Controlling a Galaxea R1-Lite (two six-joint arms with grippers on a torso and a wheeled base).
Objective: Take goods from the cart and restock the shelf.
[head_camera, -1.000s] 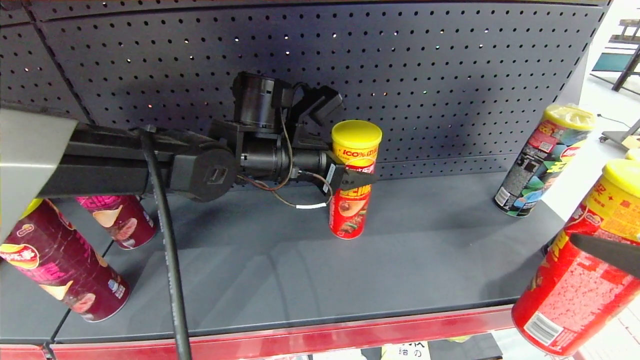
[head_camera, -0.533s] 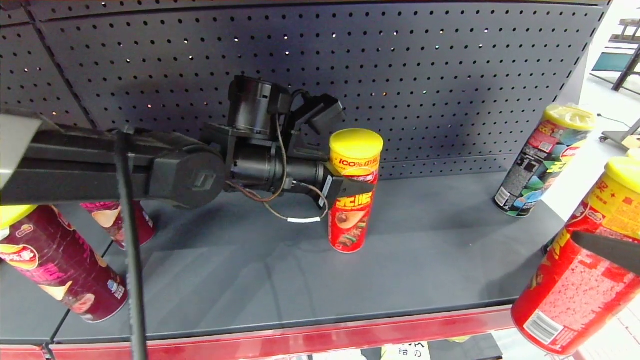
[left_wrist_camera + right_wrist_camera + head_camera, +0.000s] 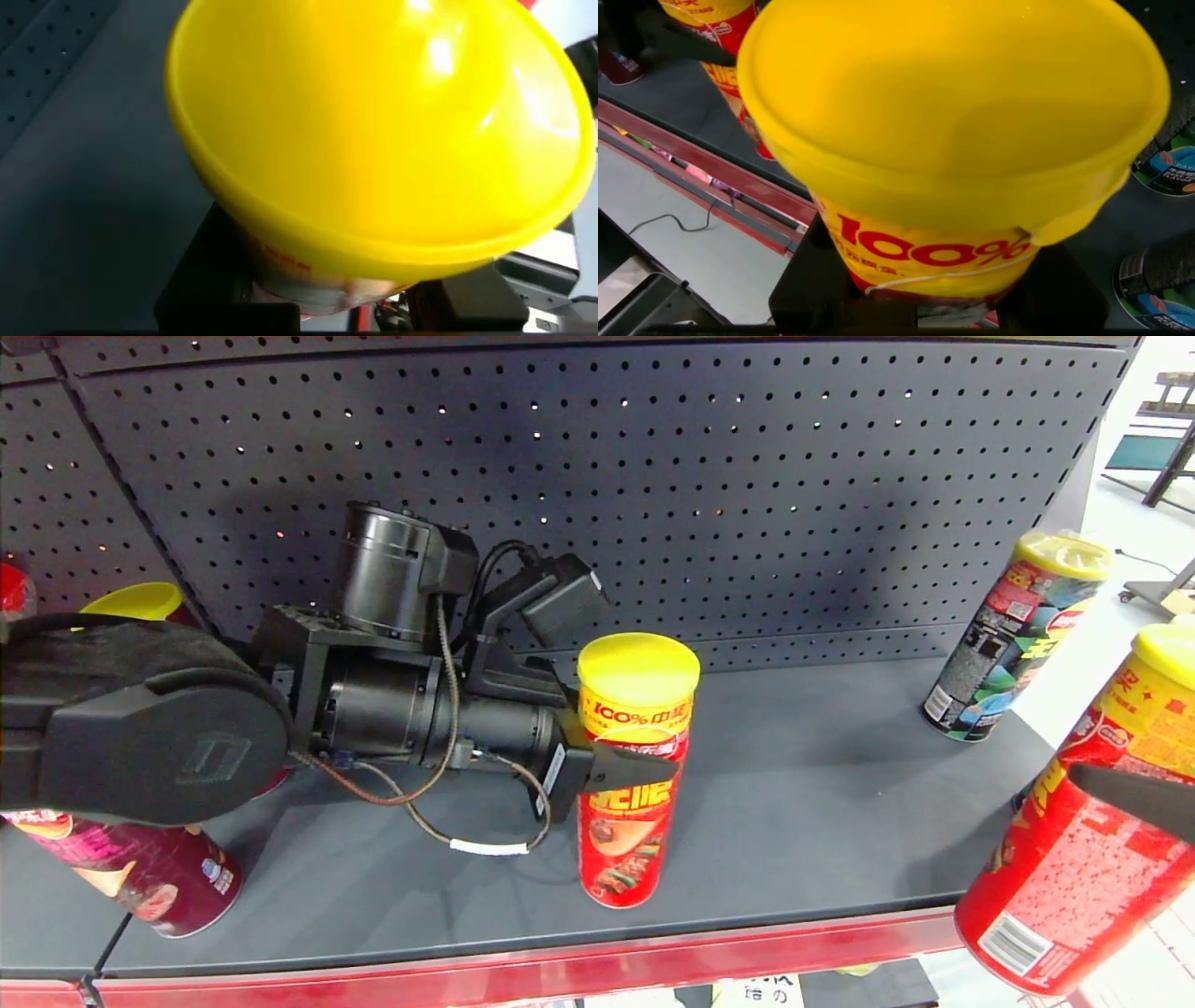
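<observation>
Grey shelf (image 3: 794,803) — pegboard (image 3: 747,476) behind; pale floor (image 3: 1116,509) apparently beyond.

Head cam: fwd/down onto shelf (image 3: 794,821); L wrist cam v. close over lid of left can (image 3: 383,121); R wrist cam same over right can (image 3: 952,103), sharing left can w/ head.

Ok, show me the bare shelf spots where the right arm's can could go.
Widest bare patch: grey shelf between the left-held red yellow-lidded can and the black-green yellow-lidded can. Also the strip along the dark pegboard behind. Crowded left: maroon cans under the left arm.
</observation>
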